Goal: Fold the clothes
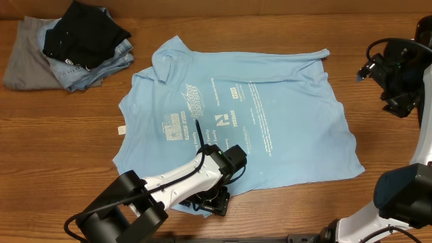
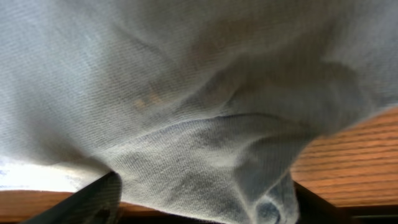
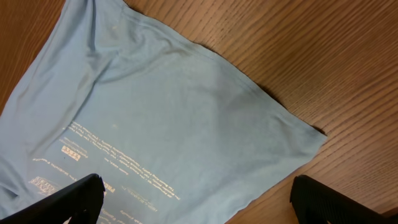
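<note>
At mid-tabletop (image 1: pixel 61 155) the light blue T-shirt (image 1: pixel 283 121) lay spread flat, white print up; left jaws stood wide at its near edge with bunched cloth between them, right jaws wide and empty over one right corner, other clothes (image 1: pixel 74 47) heaped far left.

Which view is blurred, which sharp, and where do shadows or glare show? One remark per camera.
Overhead: evenly lit and sharp, the T-shirt print clearly visible. Left wrist: cloth fills the frame, soft-focused, with a washed-out bright patch lower left. Right wrist: sharp, with a dark shadow along the shirt's edge.
</note>
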Controlling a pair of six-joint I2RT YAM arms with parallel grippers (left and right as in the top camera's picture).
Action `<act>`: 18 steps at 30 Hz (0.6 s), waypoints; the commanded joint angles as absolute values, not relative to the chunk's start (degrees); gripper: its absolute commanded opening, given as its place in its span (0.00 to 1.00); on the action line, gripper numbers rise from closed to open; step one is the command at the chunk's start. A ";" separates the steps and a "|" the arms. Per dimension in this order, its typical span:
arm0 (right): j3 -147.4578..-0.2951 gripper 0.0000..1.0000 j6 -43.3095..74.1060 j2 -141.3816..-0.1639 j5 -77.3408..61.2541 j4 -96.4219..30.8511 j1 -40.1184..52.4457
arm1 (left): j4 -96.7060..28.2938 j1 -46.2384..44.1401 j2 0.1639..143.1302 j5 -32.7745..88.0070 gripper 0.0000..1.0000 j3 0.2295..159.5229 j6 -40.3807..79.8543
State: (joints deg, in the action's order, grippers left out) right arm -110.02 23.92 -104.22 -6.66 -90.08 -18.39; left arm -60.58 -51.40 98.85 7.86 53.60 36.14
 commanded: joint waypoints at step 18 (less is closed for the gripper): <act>-97.36 1.00 24.01 -103.96 -5.23 -89.30 -18.50 | -65.36 -51.68 99.63 3.77 0.04 55.40 36.91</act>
